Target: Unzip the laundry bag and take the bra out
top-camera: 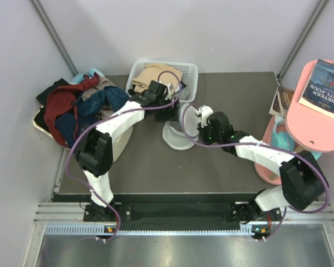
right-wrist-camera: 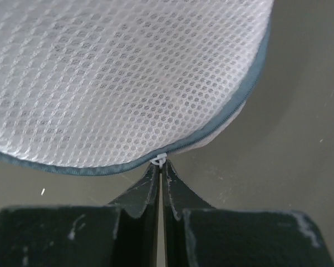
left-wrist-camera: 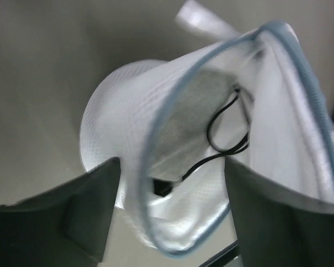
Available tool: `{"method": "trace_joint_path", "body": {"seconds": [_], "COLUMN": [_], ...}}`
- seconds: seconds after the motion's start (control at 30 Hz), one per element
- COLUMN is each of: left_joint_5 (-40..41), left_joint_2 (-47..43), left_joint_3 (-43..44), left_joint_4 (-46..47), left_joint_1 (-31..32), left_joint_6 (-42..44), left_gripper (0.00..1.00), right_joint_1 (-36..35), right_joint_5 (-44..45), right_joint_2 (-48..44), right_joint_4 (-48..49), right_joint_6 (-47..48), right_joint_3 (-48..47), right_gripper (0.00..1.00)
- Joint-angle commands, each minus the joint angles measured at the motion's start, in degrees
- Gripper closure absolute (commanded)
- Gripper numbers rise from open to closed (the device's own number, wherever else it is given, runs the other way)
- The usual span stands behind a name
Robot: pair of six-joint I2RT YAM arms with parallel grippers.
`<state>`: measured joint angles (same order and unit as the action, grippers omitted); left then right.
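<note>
Surface (top-camera: 156, 167): laundry bag (top-camera: 177, 133) at centre, white slotted basket (top-camera: 189, 69) at its 12 o'clock. The left wrist view shows the bag mouth gaping, so the zipper is judged largely run.

Bra (left-wrist-camera: 192, 119): grey fabric with a thin dark strap, inside the bag.

Left gripper (left-wrist-camera: 171, 167), at the bag's 11 o'clock: spread, bag rim between its fingers.

Right gripper (right-wrist-camera: 160, 172), at 3 o'clock: pressed together, pinching the white zipper pull (right-wrist-camera: 160, 161).

Risks:
- Closing the left gripper here could catch the mesh rim instead of the bra and lift the bag.
- The tiny pull could slip, leaving the bag unanchored.

Robot test booth: plain grey panel walls (top-camera: 172, 33), aluminium base rail (top-camera: 61, 214), dark table (top-camera: 156, 167).
</note>
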<state>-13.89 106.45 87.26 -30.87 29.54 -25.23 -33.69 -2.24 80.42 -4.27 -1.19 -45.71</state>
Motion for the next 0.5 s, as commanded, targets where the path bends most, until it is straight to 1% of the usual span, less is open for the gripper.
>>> {"method": "trace_joint_path", "body": {"seconds": [0.0, 0.03, 0.13, 0.2, 0.3, 0.47], "left_joint_5": [0.44, 2.01, 5.61, 9.13, 11.78, 13.36], "left_joint_2": [-0.72, -0.90, -2.21, -4.49, -8.79, -19.25], "left_joint_3": [6.68, 8.52, 10.20, 9.86, 7.32, -2.26], "left_joint_4": [-2.86, -3.92, -9.37, -12.35, -14.03, -12.03], "left_joint_1": [-0.80, -0.89, -1.68, -1.77, -1.77, -1.68], "left_joint_6": [-1.31, -1.92, -4.28, -5.35, -8.16, -15.45], "left_gripper": [0.13, 0.08, 0.06, 0.04, 0.02, 0.02], "right_joint_1": [-0.58, -0.58, -0.58, -0.67, -0.85, -2.42], "right_joint_5": [2.06, 3.98, 4.96, 5.05, 5.32, 6.37], "right_joint_2": [-3.51, -3.95, -5.28, -5.80, -5.45, -5.28], "right_joint_4": [-1.86, -2.84, -6.44, -8.55, -10.75, -11.90], "right_joint_6": [-1.36, -1.53, -2.67, -3.90, -5.92, -8.21], "right_joint_3": [-3.94, -4.21, -5.70, -6.67, -7.81, -8.69], "right_gripper": [1.00, 1.00, 1.00, 1.00, 1.00, 1.00]}}
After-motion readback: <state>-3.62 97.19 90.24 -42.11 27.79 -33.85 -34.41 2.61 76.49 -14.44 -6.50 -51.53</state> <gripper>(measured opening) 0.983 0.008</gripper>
